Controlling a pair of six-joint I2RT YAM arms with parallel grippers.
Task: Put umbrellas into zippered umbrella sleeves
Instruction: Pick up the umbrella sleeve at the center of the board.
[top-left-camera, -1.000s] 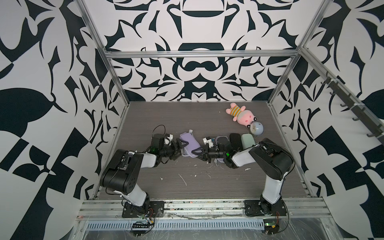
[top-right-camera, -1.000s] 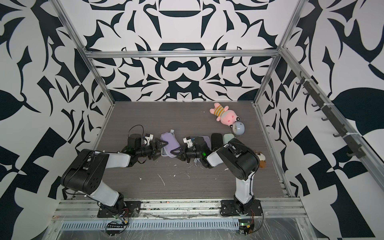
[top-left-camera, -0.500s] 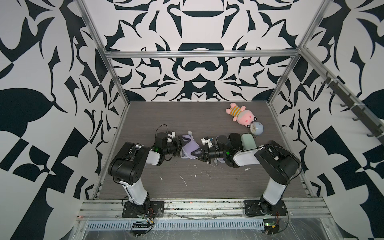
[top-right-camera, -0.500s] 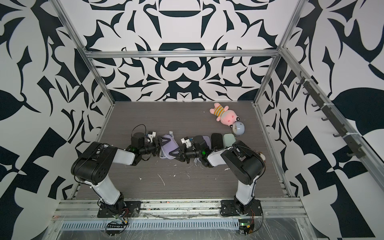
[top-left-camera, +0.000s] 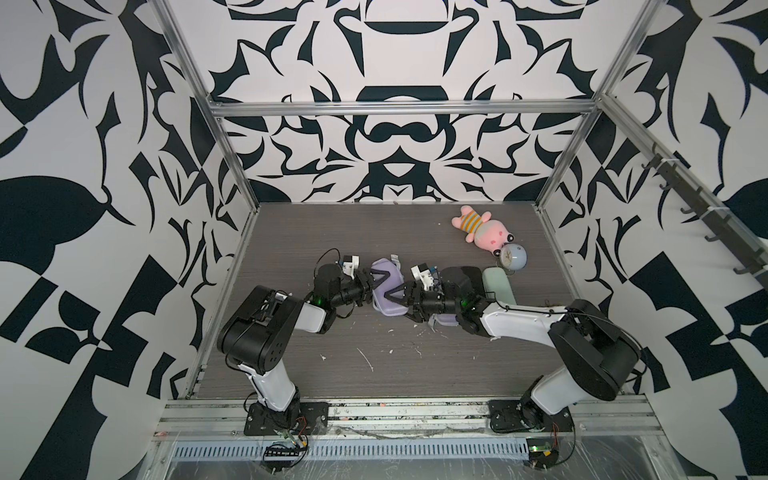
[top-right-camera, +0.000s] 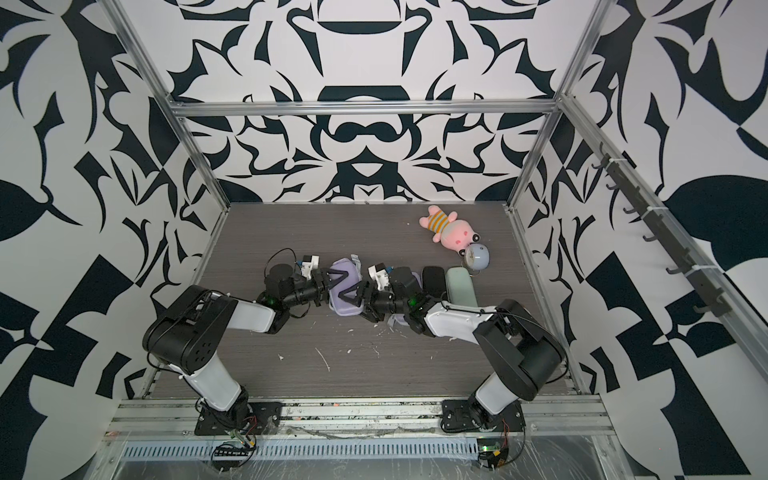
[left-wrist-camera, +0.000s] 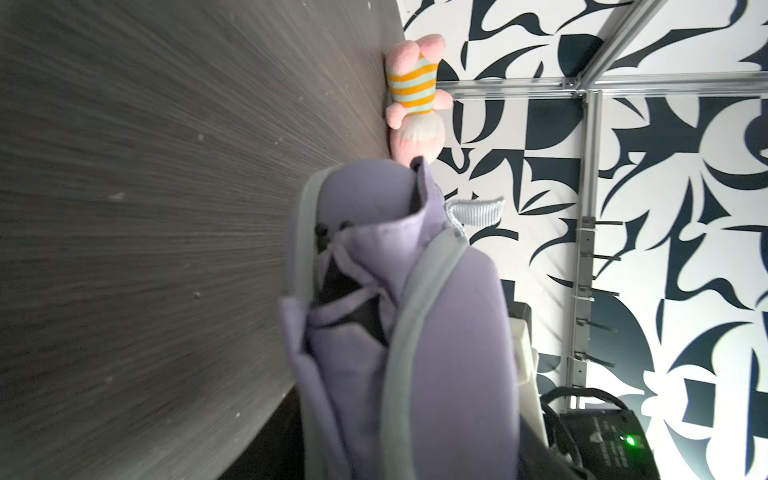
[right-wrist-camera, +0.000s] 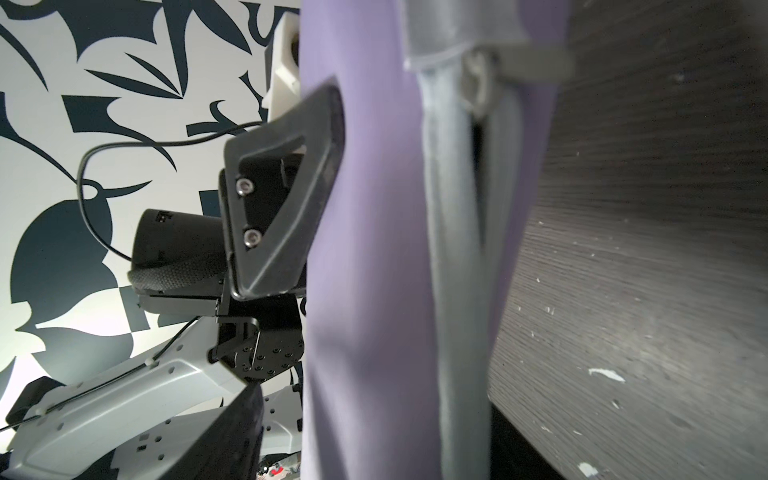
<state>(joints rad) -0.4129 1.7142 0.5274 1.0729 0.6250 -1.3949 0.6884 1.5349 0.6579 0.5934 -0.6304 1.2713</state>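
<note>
So the lilac sleeve (top-left-camera: 388, 308) is held up over mid-table (top-left-camera: 374, 374), partly unzipped, with the lilac umbrella (left-wrist-camera: 353, 365) stuffed inside. The left gripper (top-left-camera: 380, 286) looks clamped on one long side, one finger (right-wrist-camera: 326, 158) flat on the top shell and the other mostly hidden underneath. The right gripper (top-left-camera: 406, 296) is at the opposite side, fingers spread wide with the sleeve between them, not squeezing. The zipper pull (right-wrist-camera: 478, 87) dangles free.

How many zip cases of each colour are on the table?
Lilac: 2, the lilac case between the arms and the lilac case under the right arm
Black: 1, the black case
Mint green: 1, the mint green case
Total: 4
</note>
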